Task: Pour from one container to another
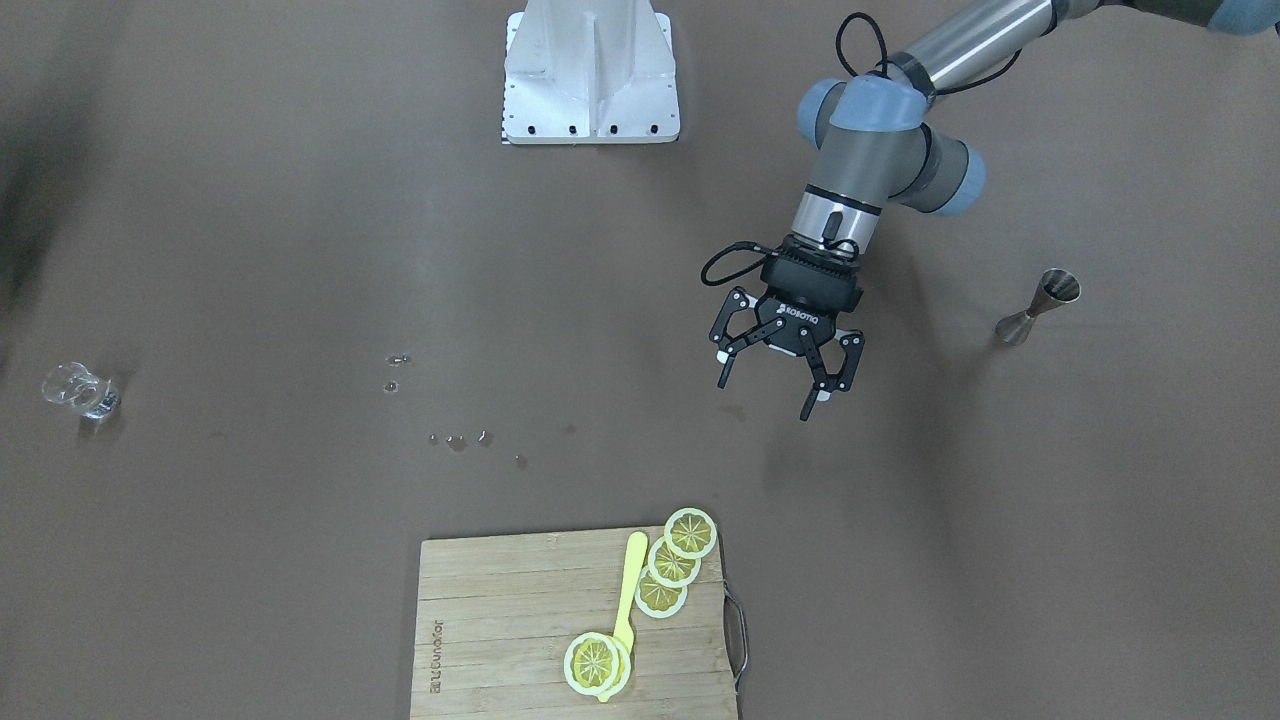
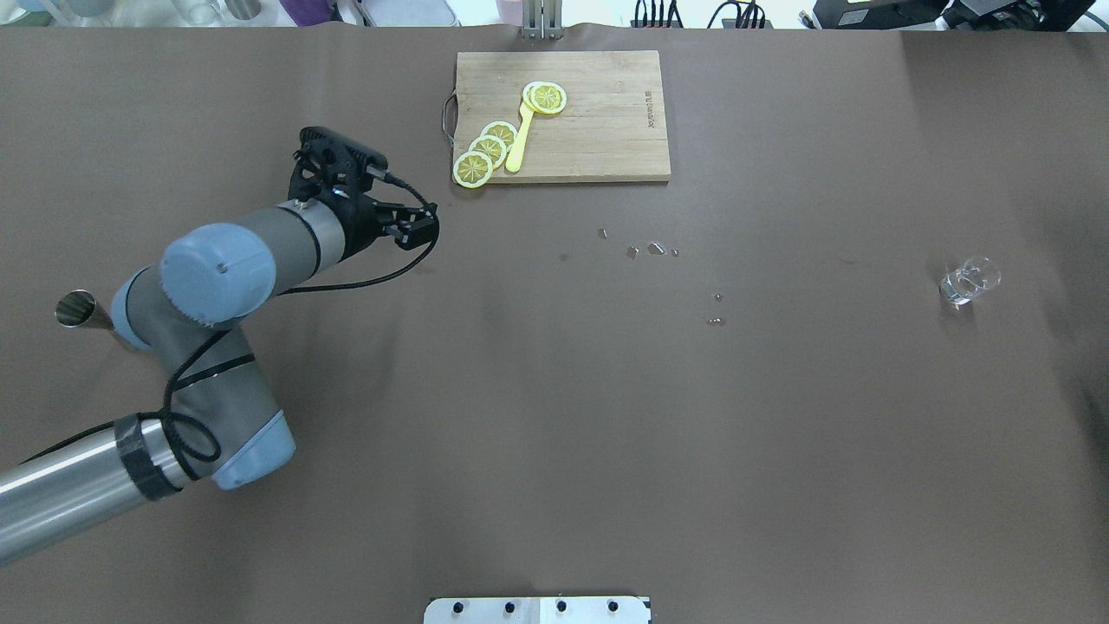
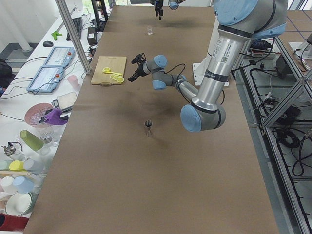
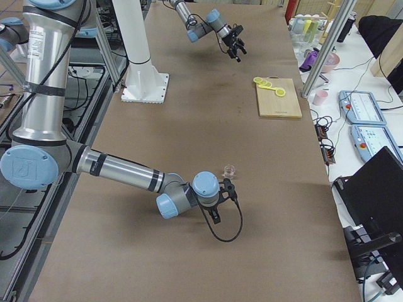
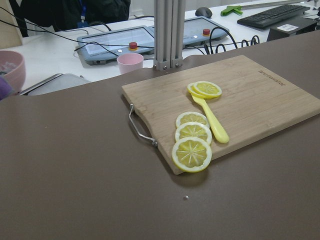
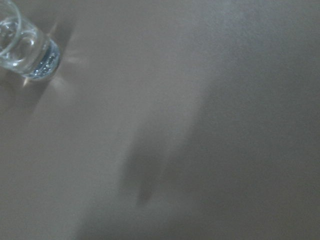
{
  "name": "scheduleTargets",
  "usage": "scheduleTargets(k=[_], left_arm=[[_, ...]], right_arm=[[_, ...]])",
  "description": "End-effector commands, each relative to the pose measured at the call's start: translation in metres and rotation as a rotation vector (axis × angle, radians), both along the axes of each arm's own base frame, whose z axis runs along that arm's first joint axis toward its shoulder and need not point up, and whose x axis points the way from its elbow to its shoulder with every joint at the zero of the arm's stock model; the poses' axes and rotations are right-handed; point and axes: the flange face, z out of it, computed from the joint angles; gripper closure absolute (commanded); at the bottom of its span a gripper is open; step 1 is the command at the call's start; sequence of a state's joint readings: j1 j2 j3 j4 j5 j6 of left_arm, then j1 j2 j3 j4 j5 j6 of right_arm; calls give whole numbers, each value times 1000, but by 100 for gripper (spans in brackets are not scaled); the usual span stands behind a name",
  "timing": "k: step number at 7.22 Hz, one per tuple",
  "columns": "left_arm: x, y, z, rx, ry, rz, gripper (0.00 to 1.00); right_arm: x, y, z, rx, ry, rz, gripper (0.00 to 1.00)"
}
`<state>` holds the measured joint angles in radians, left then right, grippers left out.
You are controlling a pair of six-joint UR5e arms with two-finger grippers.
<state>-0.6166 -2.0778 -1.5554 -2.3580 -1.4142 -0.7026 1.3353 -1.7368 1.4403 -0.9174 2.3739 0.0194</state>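
The worktop [image 2: 554,451] is one wide brown sheet, mostly bare across its middle, with a few small droplets [image 2: 656,250] scattered near the centre. A wooden cutting board [image 2: 606,130] lies at the far edge, opposite the robot, carrying lemon slices [image 2: 485,149] and a yellow spoon [image 2: 520,143].

The left claw [image 1: 763,400] hangs above the worktop with its fingers spread wide and nothing between them, between the robot's base and the board's handle end. The steel jigger [image 1: 1035,308] stands upright out toward the worktop's left end, well apart from that claw, on its outer side with bare surface between them. From overhead the arm's elbow partly hides it.

The clear glass [image 2: 969,282] stands upright toward the opposite, right end, with open worktop all round it. The right claw [image 4: 215,215] sits near the glass in the right-side view. Its fingers are wide apart. Its wrist camera catches the glass only at the upper left corner
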Motion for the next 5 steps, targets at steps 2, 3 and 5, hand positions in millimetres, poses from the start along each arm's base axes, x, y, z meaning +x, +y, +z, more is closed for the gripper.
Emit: scheduleTargets(k=[2, 3, 5], left_arm=[[-14, -65, -37, -186, -158, 108, 3], [-33, -81, -33, -268, -178, 140, 3], [-116, -132, -19, -298, -338, 253, 2]], right_arm=[[62, -6, -31, -123, 101, -46, 0], [87, 2, -48, -170, 107, -23, 0], [92, 11, -83, -261, 218, -38, 0]])
